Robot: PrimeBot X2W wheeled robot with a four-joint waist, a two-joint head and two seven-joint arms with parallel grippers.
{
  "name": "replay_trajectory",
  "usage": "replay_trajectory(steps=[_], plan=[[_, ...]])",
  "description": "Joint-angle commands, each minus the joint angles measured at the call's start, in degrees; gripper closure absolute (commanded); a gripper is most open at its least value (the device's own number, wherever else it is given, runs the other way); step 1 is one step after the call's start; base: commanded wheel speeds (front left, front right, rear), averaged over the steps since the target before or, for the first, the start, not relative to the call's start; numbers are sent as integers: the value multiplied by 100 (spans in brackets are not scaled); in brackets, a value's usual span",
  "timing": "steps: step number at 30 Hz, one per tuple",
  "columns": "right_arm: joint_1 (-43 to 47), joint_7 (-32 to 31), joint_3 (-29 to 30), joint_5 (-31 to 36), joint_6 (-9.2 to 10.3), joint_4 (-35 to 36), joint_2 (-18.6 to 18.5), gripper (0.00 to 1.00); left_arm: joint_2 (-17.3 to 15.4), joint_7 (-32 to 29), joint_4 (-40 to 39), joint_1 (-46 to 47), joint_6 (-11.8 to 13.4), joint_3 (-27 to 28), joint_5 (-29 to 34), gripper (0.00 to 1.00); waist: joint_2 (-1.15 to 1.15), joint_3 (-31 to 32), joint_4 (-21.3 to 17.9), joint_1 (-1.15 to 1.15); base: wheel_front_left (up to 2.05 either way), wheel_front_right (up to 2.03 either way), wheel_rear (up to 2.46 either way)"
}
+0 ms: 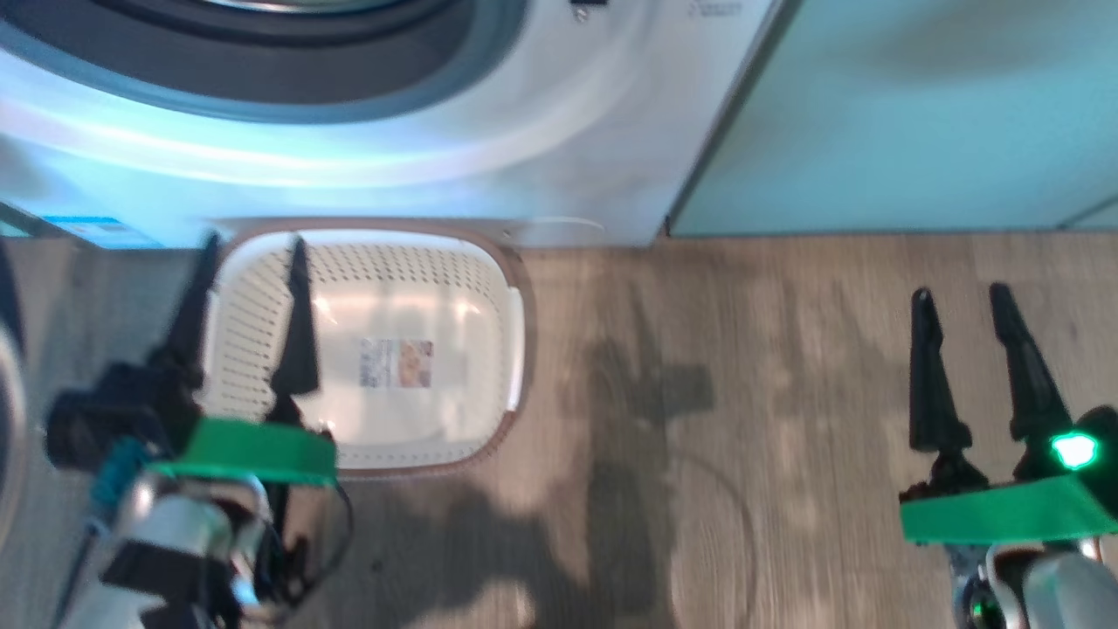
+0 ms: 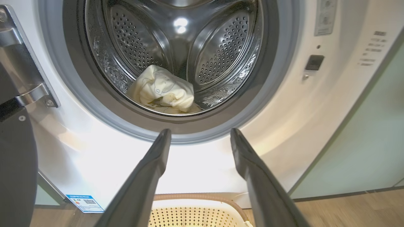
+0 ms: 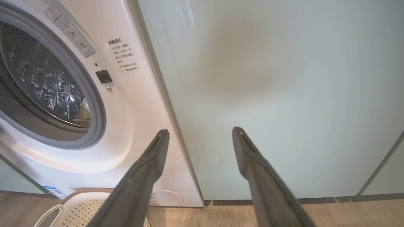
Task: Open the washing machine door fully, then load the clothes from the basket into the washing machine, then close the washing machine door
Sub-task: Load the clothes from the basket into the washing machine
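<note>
Your left gripper (image 1: 255,240) spreads wide over the basket (image 1: 419,262), holding nothing; right gripper (image 1: 959,292) wide, empty too; clothes (image 2: 162,90) lie inside the washing machine (image 2: 284,119).

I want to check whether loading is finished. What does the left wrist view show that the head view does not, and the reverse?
The left wrist view adds the clothes lying inside the steel drum. The head view adds the label on the bare bottom of the basket, and the right gripper, open. Both share the washing machine, the basket, and the left gripper, open.
</note>
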State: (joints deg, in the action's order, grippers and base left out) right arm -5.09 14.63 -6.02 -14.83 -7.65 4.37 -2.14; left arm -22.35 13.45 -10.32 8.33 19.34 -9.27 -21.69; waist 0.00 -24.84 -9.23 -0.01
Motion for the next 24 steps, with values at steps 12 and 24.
replay_trajectory(steps=[12,24], plan=[[612,37,-151,336,16,-70,-74,0,279,43,-283,-855,149,-218,40,0,0,1350,669,1,0,0,0],[1125,37,-313,352,16,-275,-74,0,268,98,-114,-1531,150,-221,-2,0,0,2257,679,1,0,0,0]])
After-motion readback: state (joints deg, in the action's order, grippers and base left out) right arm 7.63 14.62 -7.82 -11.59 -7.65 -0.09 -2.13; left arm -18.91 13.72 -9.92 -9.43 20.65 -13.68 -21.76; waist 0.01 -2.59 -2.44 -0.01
